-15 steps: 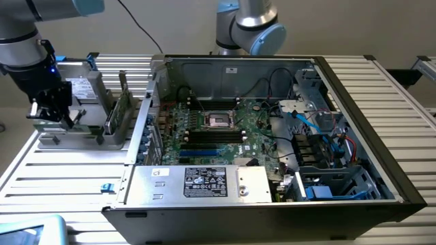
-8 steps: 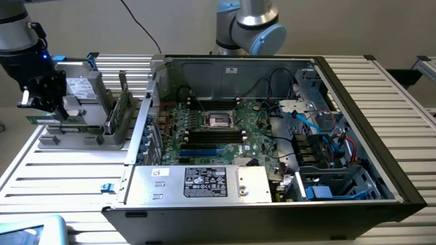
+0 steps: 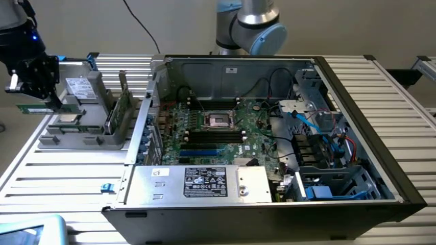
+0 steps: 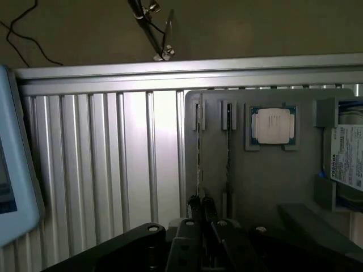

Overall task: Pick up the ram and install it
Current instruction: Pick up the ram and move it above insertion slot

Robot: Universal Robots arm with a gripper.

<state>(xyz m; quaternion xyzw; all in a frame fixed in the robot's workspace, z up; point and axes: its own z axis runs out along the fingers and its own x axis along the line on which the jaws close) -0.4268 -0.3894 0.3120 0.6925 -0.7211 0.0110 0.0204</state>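
The arm hung at the exterior view's left, fingers pinching the ram level above the tray's left edge. The processor lay in the tray just beside. Right of it, the case stood open on the worktop.

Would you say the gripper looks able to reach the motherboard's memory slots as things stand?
Probably yes: the computer case lies open, and the memory slots beside the processor socket look uncovered, with the cables off to the exterior view's right.
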